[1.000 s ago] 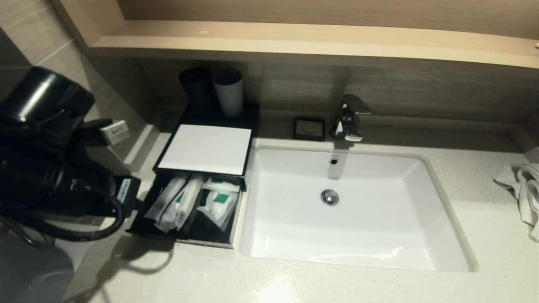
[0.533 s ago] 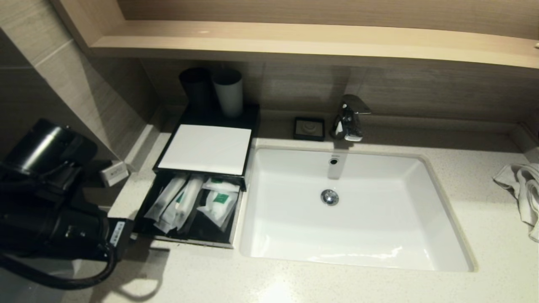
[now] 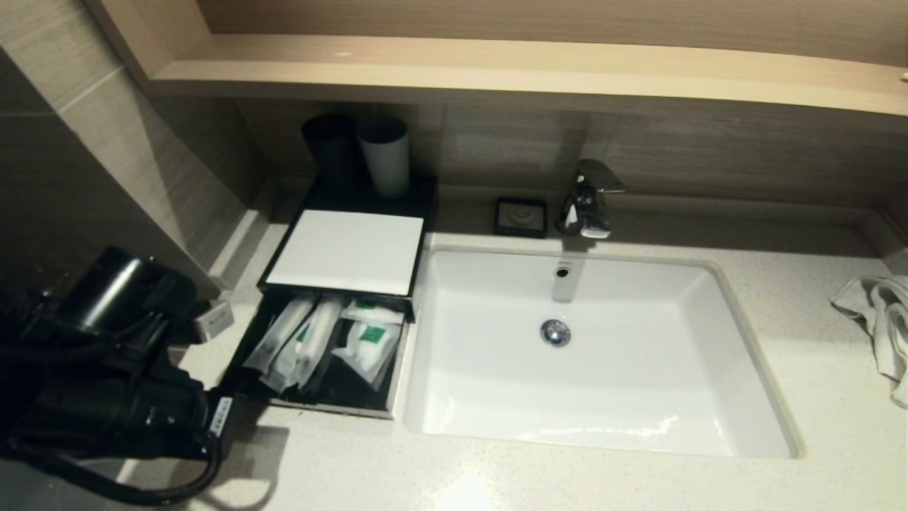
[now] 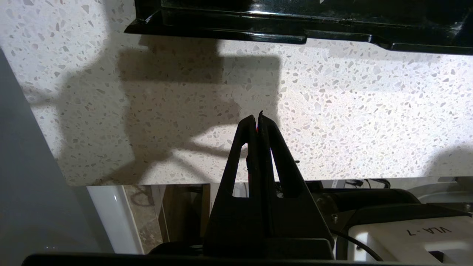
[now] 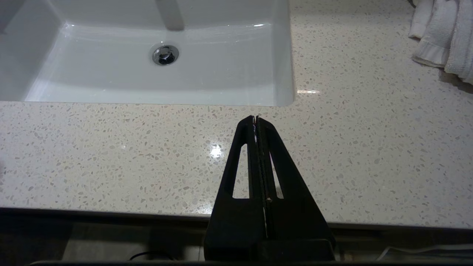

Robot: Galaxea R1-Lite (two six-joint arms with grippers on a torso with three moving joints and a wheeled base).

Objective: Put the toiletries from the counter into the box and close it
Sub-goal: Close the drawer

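Note:
The box (image 3: 347, 250), black with a flat white top, stands left of the sink with its drawer pulled out. Inside the drawer lie the toiletries (image 3: 323, 342): long thin packets (image 3: 284, 344) on the left and small squarish ones (image 3: 370, 341) on the right. My left arm (image 3: 106, 397) hangs low at the counter's front left, just before the drawer's left corner. In the left wrist view the left gripper (image 4: 257, 119) is shut and empty above the speckled counter (image 4: 351, 122), a short way from the black drawer front (image 4: 295, 20). My right gripper (image 5: 255, 120) is shut and empty over the counter's front edge.
The white sink (image 3: 745, 355) takes up the counter's middle, with a chrome tap (image 3: 587, 199) and a small black soap dish (image 3: 521, 216) behind it. Two cups (image 3: 383, 156) stand on the back part of the box. A white towel (image 3: 879, 326) lies at the far right. A wooden shelf (image 3: 496, 71) runs overhead.
My left arm has dropped and drawn back towards the counter's front edge, ending in front of the drawer's left corner. The drawer and packets have not moved.

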